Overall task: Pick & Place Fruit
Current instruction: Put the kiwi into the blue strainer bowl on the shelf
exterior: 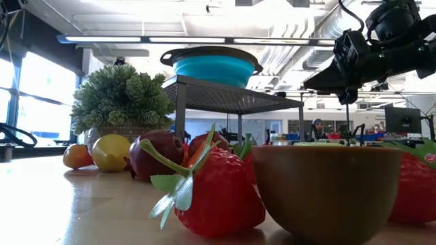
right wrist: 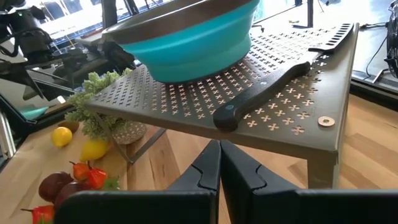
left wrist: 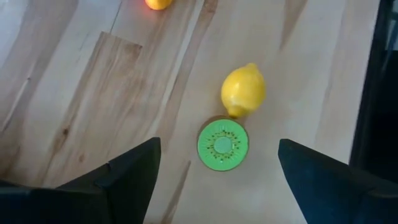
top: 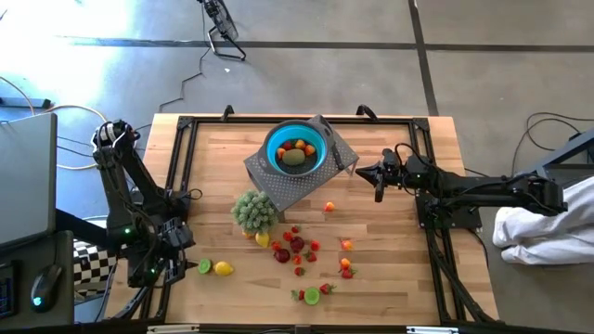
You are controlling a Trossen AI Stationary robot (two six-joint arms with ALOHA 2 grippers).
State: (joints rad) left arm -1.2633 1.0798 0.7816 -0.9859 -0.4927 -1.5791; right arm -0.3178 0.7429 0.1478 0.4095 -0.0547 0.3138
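Fruit lies scattered on the wooden table: a lime-green kiwi half cut face up and a yellow lemon near the left front, and strawberries and other red, orange and yellow pieces in the middle. More fruit sits in the blue bowl, which stands on a perforated metal stand. My left gripper hovers open over the kiwi half, one finger on either side, clear of it. My right gripper is shut with nothing in it, level, just right of the stand.
A black-handled knife lies on the stand beside the bowl. A potted green plant stands at the stand's near left corner. Black frame rails run along the table's edges. Bare wood shows left of the plant.
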